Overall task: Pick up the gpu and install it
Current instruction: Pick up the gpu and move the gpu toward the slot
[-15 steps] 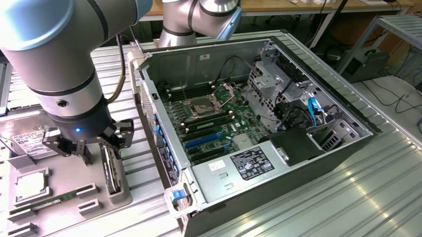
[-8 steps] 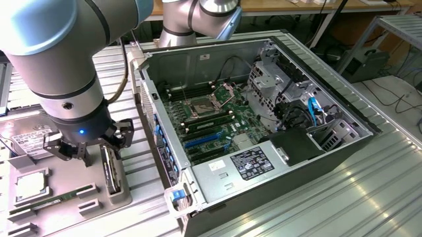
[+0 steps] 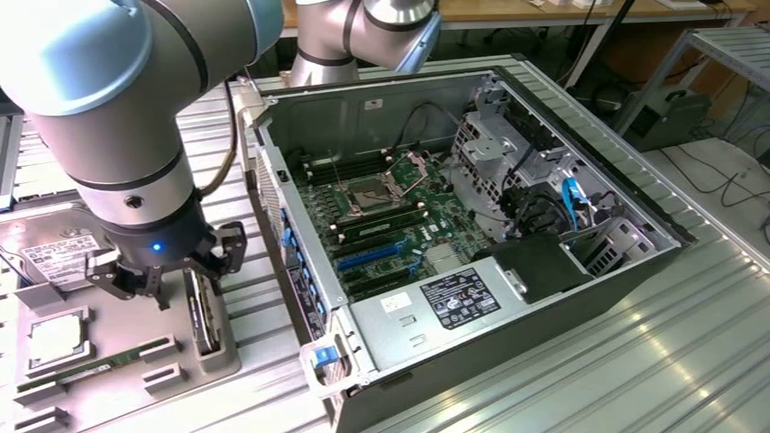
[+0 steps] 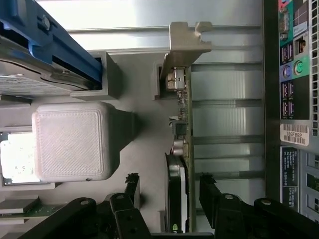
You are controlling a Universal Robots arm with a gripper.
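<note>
Thin black gpu card (image 4: 178,199), pale metal bracket (image 4: 187,42), upright at grey plastic tray's (image 3: 114,336) edge; black gripper (image 4: 169,183) wide open astride, empty; centre before closing.

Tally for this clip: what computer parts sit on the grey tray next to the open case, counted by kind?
gpu, standing on edge: 1
hard drive: 1
processor chip: 1
memory stick: 1
Total: 4
</note>
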